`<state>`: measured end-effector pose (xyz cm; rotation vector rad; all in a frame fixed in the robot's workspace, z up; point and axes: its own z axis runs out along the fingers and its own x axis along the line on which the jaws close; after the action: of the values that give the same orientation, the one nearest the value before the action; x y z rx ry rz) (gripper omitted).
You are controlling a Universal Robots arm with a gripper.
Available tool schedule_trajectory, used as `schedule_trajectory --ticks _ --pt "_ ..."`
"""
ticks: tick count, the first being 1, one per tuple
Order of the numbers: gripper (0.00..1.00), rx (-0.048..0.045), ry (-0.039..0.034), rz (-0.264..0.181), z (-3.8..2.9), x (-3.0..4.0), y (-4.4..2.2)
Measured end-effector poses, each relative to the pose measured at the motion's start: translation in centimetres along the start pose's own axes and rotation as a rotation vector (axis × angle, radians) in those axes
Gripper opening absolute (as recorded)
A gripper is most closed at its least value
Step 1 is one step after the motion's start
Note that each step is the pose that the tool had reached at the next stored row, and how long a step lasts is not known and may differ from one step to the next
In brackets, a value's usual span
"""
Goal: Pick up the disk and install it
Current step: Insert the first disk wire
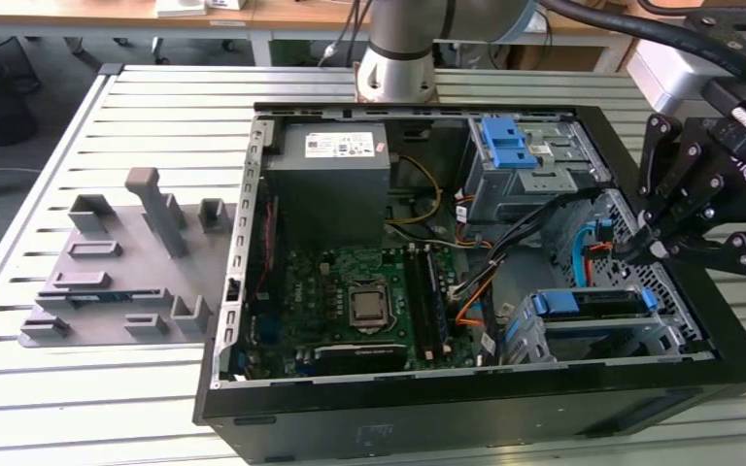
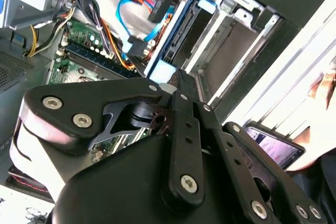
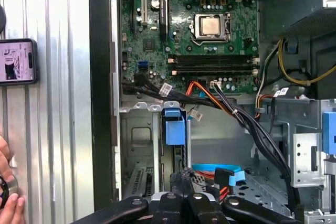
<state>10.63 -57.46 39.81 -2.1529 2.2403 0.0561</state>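
The disk (image 1: 590,303) lies slotted in the drive bay at the case's near corner on the exterior view's right, its blue carrier frame showing along the top. In the first wrist view the carrier's blue tab (image 3: 174,127) stands in the bay. In the second wrist view the disk (image 2: 181,32) is a dark slab edged in blue inside the metal cage. My black gripper (image 1: 635,248) hangs just past the bay, over the blue and orange cables, apart from the disk. Its fingers (image 2: 177,85) are pressed together with nothing between them. The fingertips (image 3: 184,179) point down at the case floor.
The open black case (image 1: 477,408) lies on a slatted metal table. Inside are a motherboard (image 1: 360,291), a grey power supply (image 1: 327,175) and an upper cage with a blue bracket (image 1: 509,146). A grey fixture plate (image 1: 114,282) sits left. A phone (image 3: 16,61) and a hand (image 3: 8,203) are beside the case.
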Motion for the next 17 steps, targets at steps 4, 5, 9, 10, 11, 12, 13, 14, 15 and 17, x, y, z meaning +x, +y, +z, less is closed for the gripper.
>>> schedule_trajectory --ticks 4,5,9,10,11,12,13,14,15,17 --pt "0.11 0.0 -0.0006 0.0 0.0 -0.05 -0.09" --pt "0.11 0.0 -0.0013 0.0 0.0 -0.04 -0.09" --pt "0.11 -0.0001 -0.0015 0.0 0.0 -0.04 -0.08" --pt "0.11 -0.0001 -0.0016 0.0 0.0 -0.04 -0.09" --pt "0.11 0.0 -0.0016 0.0 0.0 -0.04 -0.08" --pt "0.11 -0.0001 -0.0017 0.0 0.0 -0.04 -0.08" --pt "0.11 -0.0001 -0.0018 0.0 0.0 -0.04 -0.09" --pt "0.11 -0.0001 -0.0018 0.0 0.0 -0.04 -0.09" --pt "0.11 -0.0001 -0.0018 0.0 0.0 -0.04 -0.13" --pt "0.11 -0.0001 -0.0019 0.0 0.0 -0.05 -0.37"
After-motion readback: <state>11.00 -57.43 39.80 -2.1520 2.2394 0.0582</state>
